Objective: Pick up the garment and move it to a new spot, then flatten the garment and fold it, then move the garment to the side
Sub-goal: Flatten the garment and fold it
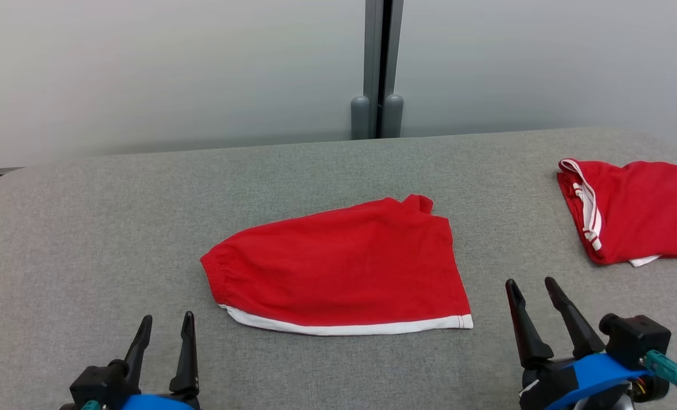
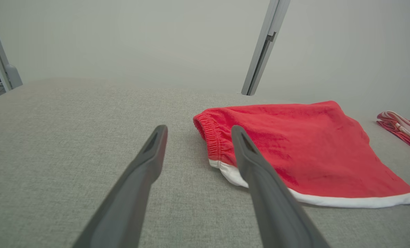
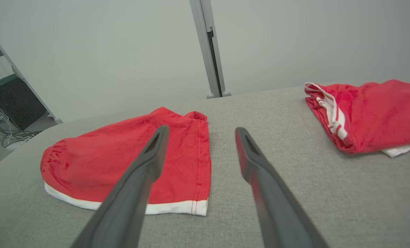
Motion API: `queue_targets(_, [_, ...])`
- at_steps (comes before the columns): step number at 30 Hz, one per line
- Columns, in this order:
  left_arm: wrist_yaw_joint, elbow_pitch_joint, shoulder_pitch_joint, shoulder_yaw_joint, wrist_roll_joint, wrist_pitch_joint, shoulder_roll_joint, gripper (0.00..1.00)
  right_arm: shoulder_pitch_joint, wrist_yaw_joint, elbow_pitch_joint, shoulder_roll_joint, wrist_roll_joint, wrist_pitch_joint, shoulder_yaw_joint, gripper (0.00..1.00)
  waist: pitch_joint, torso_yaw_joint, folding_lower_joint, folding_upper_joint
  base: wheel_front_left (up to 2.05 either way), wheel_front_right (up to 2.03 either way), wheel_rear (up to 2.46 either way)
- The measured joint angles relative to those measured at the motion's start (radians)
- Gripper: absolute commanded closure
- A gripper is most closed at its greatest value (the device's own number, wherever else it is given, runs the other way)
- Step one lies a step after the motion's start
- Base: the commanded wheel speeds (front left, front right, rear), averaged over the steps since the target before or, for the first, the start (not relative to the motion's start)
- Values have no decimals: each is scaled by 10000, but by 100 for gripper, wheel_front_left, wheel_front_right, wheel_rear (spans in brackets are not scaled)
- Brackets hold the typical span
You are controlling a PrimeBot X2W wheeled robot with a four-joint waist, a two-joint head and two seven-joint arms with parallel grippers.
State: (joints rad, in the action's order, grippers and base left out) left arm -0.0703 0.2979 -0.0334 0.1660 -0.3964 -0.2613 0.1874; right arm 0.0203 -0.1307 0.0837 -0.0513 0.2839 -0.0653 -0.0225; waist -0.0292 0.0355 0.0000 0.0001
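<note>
The garment [image 1: 338,267] is a pair of red shorts with a white side stripe, lying folded and flat in the middle of the grey table [image 1: 87,239]; its elastic waistband points left. It also appears in the left wrist view, garment [image 2: 305,148], and in the right wrist view, garment [image 3: 122,162]. My left gripper [image 1: 166,326] [image 2: 198,131] hovers open near the front edge, left of the waistband, holding nothing. At the front right my right gripper [image 1: 532,287] [image 3: 200,132] is open too, just right of the garment's hem corner, with nothing between its fingers.
A second red garment [image 1: 634,210] [image 3: 367,117] lies folded at the table's right edge; a corner of it shows as second red garment [image 2: 403,132]. A pale wall with a grey post [image 1: 377,68] stands behind the table.
</note>
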Motion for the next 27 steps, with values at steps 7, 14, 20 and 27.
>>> queue_targets(7, [-88, 989, 839, 263, -182, 623, -153, 0, -568, 2, 915, 10, 531, 867, 48, 0, -360, 23, 0, 0, 0, 0, 0])
queue_targets(14, [-270, 2577, 2145, 610, -355, 1118, -453, 0, -1520, 2, 2351, 13, 499, 1517, 4, 0, -832, 33, 1, 0, 0, 0, 0])
queue_targets(20, [-267, 3685, 2952, 807, -293, 1080, -533, 0, -2139, 0, 3124, 17, 163, 1580, -621, 0, -1174, 139, 1, 0, 0, 0, 0])
queue_targets(27, [155, 4757, 3471, 892, -167, 915, -698, 0, -2444, 2, 3772, 12, -591, 1778, -1198, 0, -1458, 291, 1, 0, 0, 0, 0])
